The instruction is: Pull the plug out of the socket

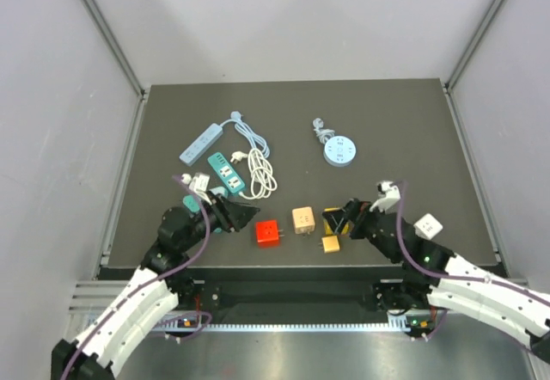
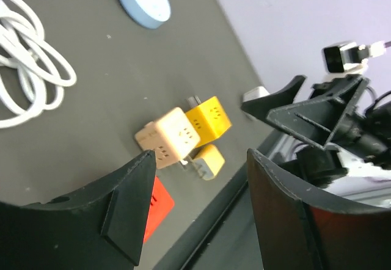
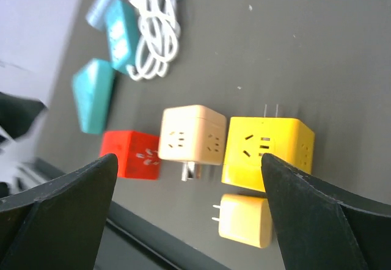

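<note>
A small yellow plug (image 1: pixel 330 244) lies loose on the dark table, its two prongs bare. It is just in front of a yellow cube socket (image 1: pixel 333 217) and apart from it. The plug also shows in the right wrist view (image 3: pixel 245 220) below the yellow cube (image 3: pixel 269 151), and in the left wrist view (image 2: pixel 208 161). My right gripper (image 1: pixel 345 218) is open and empty, hovering over the yellow cube and plug. My left gripper (image 1: pixel 238 215) is open and empty, left of the red cube (image 1: pixel 270 234).
A beige cube socket (image 1: pixel 302 219) stands between the red and yellow cubes. A teal power strip (image 1: pixel 225 174) with a coiled white cable (image 1: pixel 259 169), a blue strip (image 1: pixel 199 144) and a round blue socket (image 1: pixel 341 151) lie further back. The table's front edge (image 1: pixel 292 268) is close.
</note>
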Robot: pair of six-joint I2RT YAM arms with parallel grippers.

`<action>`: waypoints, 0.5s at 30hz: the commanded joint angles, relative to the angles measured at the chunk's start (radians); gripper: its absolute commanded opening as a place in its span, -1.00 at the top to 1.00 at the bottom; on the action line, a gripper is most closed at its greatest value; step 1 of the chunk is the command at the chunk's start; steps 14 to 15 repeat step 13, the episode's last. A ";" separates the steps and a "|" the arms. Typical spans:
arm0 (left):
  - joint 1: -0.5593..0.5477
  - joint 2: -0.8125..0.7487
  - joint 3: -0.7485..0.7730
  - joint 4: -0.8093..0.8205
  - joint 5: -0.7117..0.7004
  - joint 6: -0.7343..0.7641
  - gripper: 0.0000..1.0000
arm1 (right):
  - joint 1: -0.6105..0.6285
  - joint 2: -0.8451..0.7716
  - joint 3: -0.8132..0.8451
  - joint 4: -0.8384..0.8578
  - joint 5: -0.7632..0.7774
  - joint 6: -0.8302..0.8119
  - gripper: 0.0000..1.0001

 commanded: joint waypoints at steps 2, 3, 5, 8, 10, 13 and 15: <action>0.002 -0.215 -0.112 0.004 0.029 -0.142 -0.33 | -0.010 -0.219 -0.092 0.043 -0.005 0.116 -0.99; 0.002 -0.256 -0.156 0.036 0.034 -0.191 -0.36 | -0.012 -0.267 -0.111 0.023 -0.002 0.124 -1.00; 0.000 -0.376 -0.196 0.069 0.038 -0.238 -0.38 | -0.013 -0.418 -0.166 -0.006 0.025 0.157 -1.00; 0.002 -0.493 -0.272 0.111 0.059 -0.312 -0.42 | -0.012 -0.640 -0.240 -0.087 0.070 0.214 -1.00; 0.002 -0.445 -0.307 0.252 0.102 -0.367 -0.43 | -0.012 -0.627 -0.255 -0.103 0.093 0.254 -1.00; 0.000 -0.416 -0.371 0.458 0.155 -0.473 -0.45 | -0.014 -0.515 -0.241 -0.064 0.041 0.260 -0.99; 0.000 -0.416 -0.371 0.458 0.155 -0.473 -0.45 | -0.014 -0.515 -0.241 -0.064 0.041 0.260 -0.99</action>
